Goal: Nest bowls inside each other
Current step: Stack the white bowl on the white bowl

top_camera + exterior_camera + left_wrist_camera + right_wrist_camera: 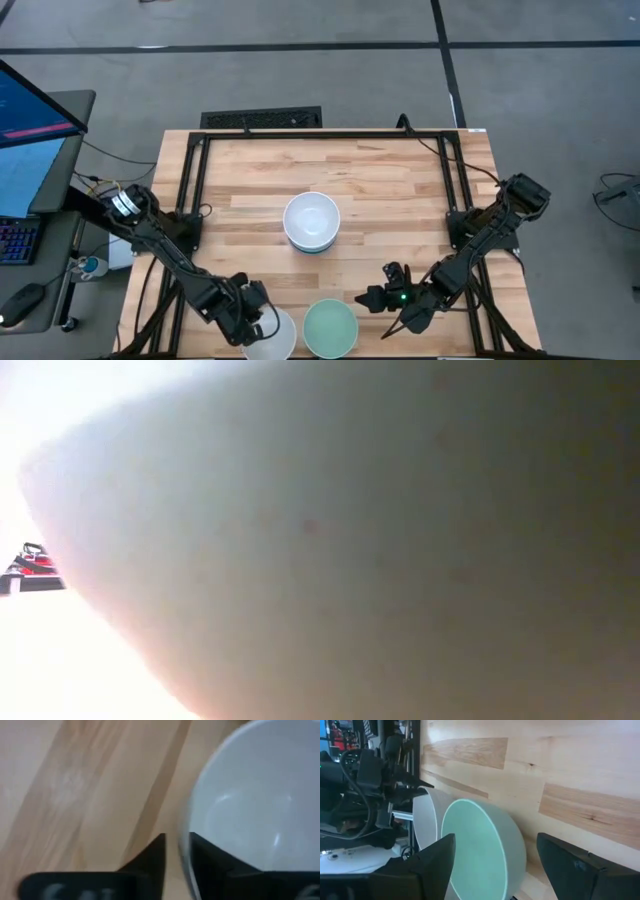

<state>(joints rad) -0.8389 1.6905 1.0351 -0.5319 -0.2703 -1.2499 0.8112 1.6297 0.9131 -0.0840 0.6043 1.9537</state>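
Note:
A white bowl (pixel 275 337) sits at the table's near edge, and my left gripper (pixel 255 318) is shut on it at its left side. A mint green bowl (pixel 330 328) stands right beside it, on its base. My right gripper (pixel 380 297) is open just to the right of the mint bowl (pixel 480 852), with its fingers spread level with the bowl; I see no touch. A stack of bowls (pixel 311 222), white on top with a turquoise rim below, rests at the table's middle. The other bowls are hidden or out of view. My left gripper (pixel 177 865) holds the white bowl by its rim (pixel 184 851), at the bowl's left side. One finger (pixel 212 865) is inside the bowl and the other finger (pixel 150 862) is outside. It comes slanting down from the table's left. The bowl's underside is hidden.
A pale bowl wall (pixel 350 540) close to the lens fills the low view. The table's near edge (pixel 330 356) runs just below both near bowls. Bare wood (pixel 400 190) lies around the middle stack. A black frame (pixel 300 135) borders the table's far side.

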